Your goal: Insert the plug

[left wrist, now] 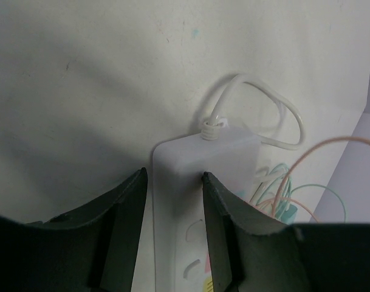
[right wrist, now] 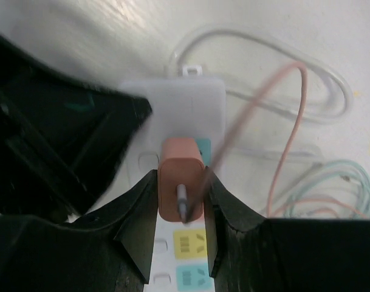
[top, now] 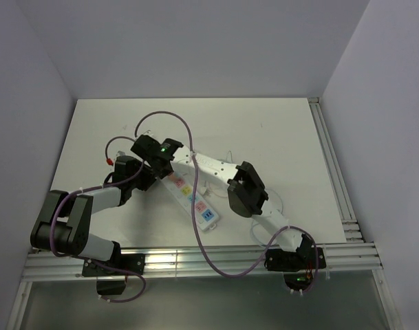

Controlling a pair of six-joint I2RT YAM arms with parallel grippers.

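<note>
From above: one white desk carries one white power strip, lying diagonally, with a row of coloured sockets along it. Two arms reach in from the near edge and meet over the strip's far end. The left end effector and the right end effector sit close together there, and whether they are open cannot be told from this height. Purple cables loop along both arms. From the left wrist: its two dark fingers are spread apart, holding nothing. The strip's end shows in the gap and runs on past the right-hand finger. Whether the fingers touch the strip cannot be told. One white cord leaves that end through a ribbed collar and curls on the desk. Thin pink and teal wires loop to the right. From the right wrist: the two fingers are clamped on one salmon-pink plug, one on each side, with a grey stub on its near face and one pink cable arching away to the right. The plug is over the strip, close to its cord end. Whether it is seated cannot be told. One yellow socket and one blue socket show just nearer the camera. The left arm's dark body fills the left side, blurred.
</note>
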